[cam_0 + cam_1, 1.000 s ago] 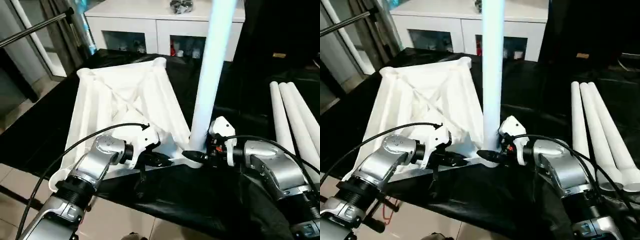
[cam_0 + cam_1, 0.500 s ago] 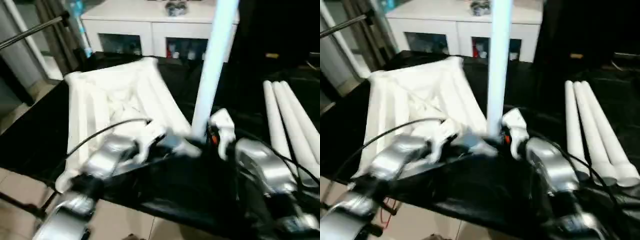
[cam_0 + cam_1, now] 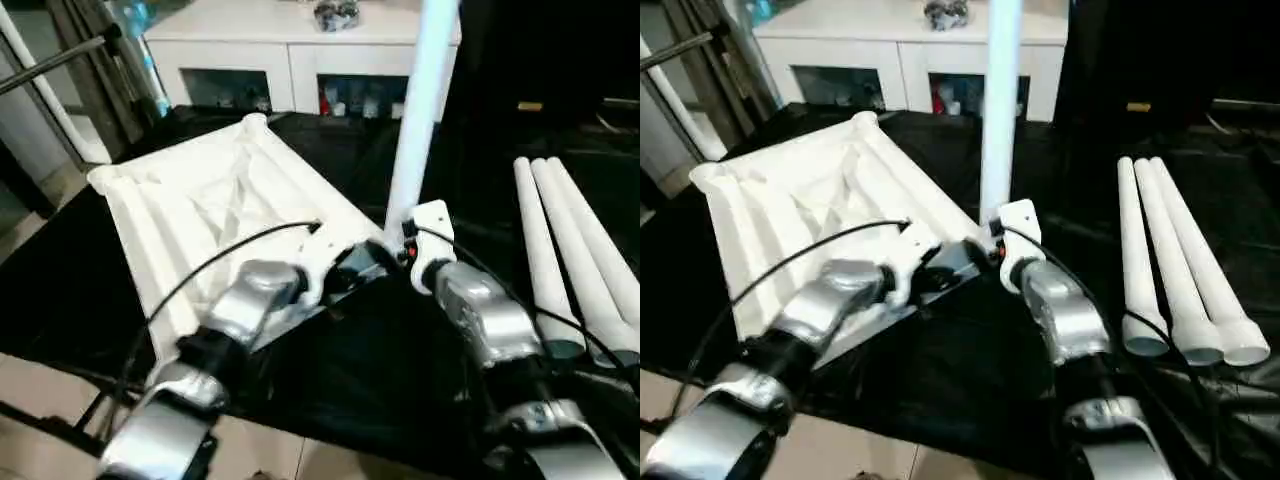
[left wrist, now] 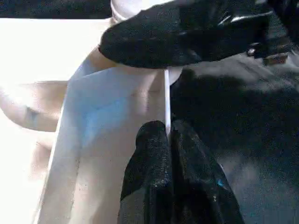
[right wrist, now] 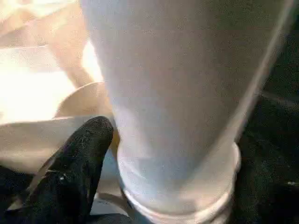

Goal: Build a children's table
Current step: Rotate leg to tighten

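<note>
The white tabletop point(image 3: 200, 200) lies ribbed side up on the black cloth. One white leg point(image 3: 420, 110) stands upright in its near right corner socket. My left gripper point(image 3: 345, 272) is shut on the tabletop's thin rim point(image 4: 167, 93) right beside that socket; the left wrist view shows the rim pinched between the closed fingertips. My right gripper point(image 3: 398, 252) sits at the base of the upright leg point(image 5: 177, 116), just above the socket's ring. Three more legs point(image 3: 570, 260) lie side by side on the cloth to the right.
A white cabinet point(image 3: 290, 60) with glass doors stands behind the work surface. A metal bar point(image 3: 50, 65) slants across the far left. The cloth's front edge drops to a tiled floor point(image 3: 40, 400) at the near left.
The camera has moved, so the whole scene sits differently in the picture. Both grippers stay at the near right corner, and the left one keeps its pinch on the rim.
</note>
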